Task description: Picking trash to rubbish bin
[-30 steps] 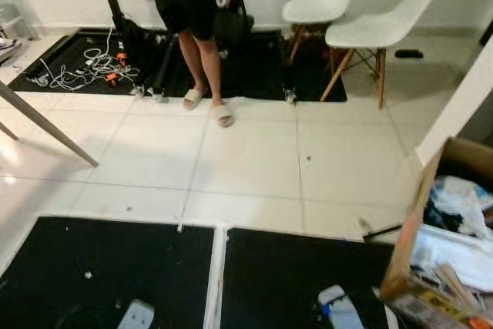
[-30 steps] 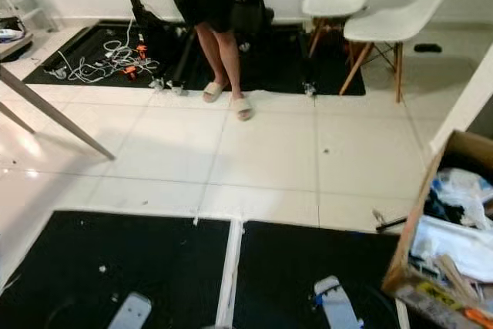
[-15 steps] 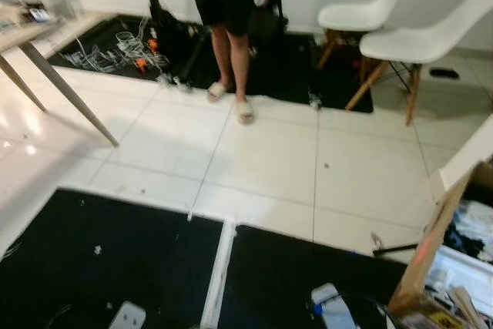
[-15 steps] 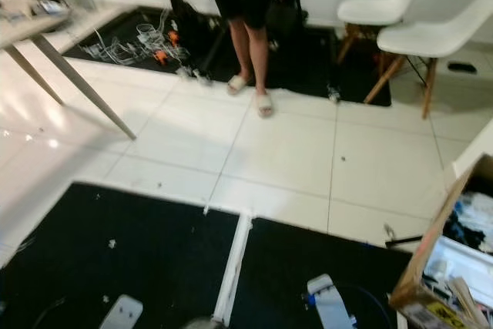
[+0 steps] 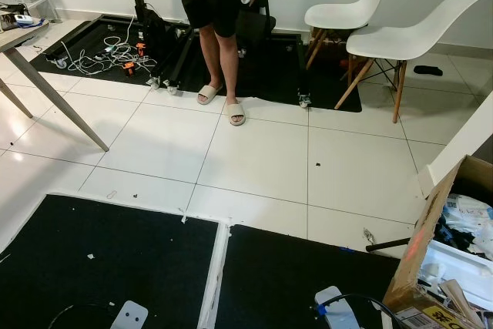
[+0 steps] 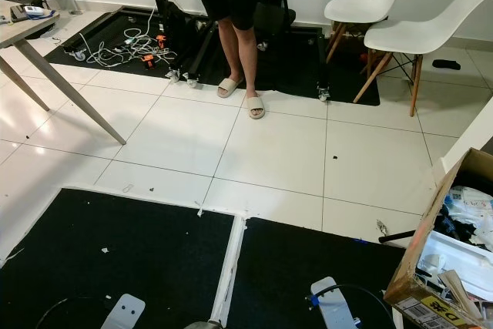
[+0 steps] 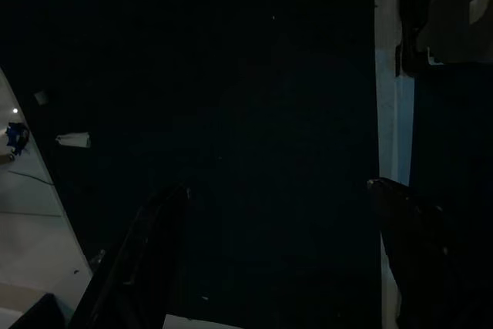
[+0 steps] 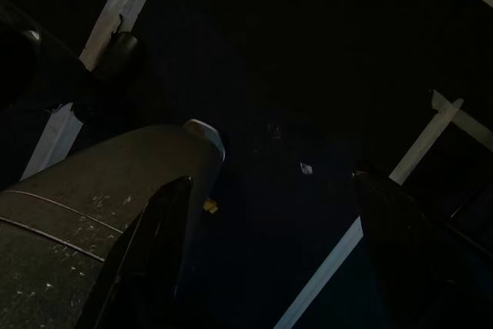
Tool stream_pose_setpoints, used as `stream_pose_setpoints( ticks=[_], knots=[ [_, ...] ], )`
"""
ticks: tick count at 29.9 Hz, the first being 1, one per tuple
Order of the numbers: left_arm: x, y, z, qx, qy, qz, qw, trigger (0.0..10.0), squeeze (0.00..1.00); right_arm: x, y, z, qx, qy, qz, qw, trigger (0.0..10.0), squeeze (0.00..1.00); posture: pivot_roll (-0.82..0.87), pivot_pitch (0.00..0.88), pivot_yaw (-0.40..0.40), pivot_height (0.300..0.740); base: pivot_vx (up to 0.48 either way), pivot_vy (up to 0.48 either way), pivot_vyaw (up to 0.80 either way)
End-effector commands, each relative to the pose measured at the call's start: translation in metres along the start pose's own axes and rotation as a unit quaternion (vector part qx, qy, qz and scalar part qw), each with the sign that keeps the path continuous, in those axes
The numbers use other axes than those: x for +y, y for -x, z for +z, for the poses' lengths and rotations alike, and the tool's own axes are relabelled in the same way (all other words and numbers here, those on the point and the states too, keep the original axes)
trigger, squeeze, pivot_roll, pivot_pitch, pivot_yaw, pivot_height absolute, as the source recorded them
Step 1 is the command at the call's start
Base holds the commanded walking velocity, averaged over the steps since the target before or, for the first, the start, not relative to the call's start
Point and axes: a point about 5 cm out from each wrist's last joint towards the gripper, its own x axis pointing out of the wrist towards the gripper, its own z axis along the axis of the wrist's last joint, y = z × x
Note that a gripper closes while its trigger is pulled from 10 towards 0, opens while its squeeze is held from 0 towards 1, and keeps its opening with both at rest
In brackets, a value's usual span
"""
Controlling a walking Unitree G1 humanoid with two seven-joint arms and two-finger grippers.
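Small white scraps (image 5: 90, 256) lie on the black floor mat (image 5: 115, 260) just ahead of me, and a paper bit (image 5: 112, 194) rests on the white tiles by the mat's far edge. An open cardboard box (image 5: 428, 225) stuffed with plastic bags and paper stands at the right. Both arms hang low: the left arm (image 5: 127, 316) and right arm (image 5: 336, 310) poke into the lower edge of the eye views. The left gripper (image 7: 277, 186) is open over dark mat. The right gripper (image 8: 271, 177) is open too, above the mat with a tiny white fleck (image 8: 306, 167) below it.
A person (image 5: 212, 5) in black shorts and sandals stands on the tiles ahead, a controller in each hand. Two white chairs (image 5: 400, 32) sit at the back right. A table leg (image 5: 62, 102) slants at left. Cables (image 5: 100, 55) lie on the far mat. A black stick (image 5: 385, 246) lies by the box.
The whole picture swung and has settled, so the camera moved. The person, chairs and box keep their places on the floor. Both arms still hang low.
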Motion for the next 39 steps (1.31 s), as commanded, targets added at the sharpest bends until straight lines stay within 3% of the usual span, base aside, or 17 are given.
stream_pose_setpoints(
  ticks=[1,12,39],
  knots=[
    [-0.0013,0.0003,-0.0037,0.005,0.01,-0.004,1.0,10.0,0.0,0.0055,-0.0003,-0.0115,0.018,-0.003,0.008,1.0,10.0,0.0,0.09,0.018,0.009,0.74,0.0,-0.472,0.0],
    [-0.0019,0.0003,-0.0037,0.003,0.015,-0.008,1.0,10.0,0.0,0.0084,-0.0011,-0.0084,0.015,-0.006,0.007,1.0,10.0,0.0,0.09,0.022,0.01,0.74,0.0,-0.462,0.0],
    [0.0001,0.0002,0.0014,-0.013,0.006,-0.002,1.0,10.0,0.0,0.0082,-0.0015,-0.0046,0.008,-0.008,0.0,1.0,10.0,0.0,0.1,0.021,0.019,0.74,0.0,0.0,0.09]
  ],
)
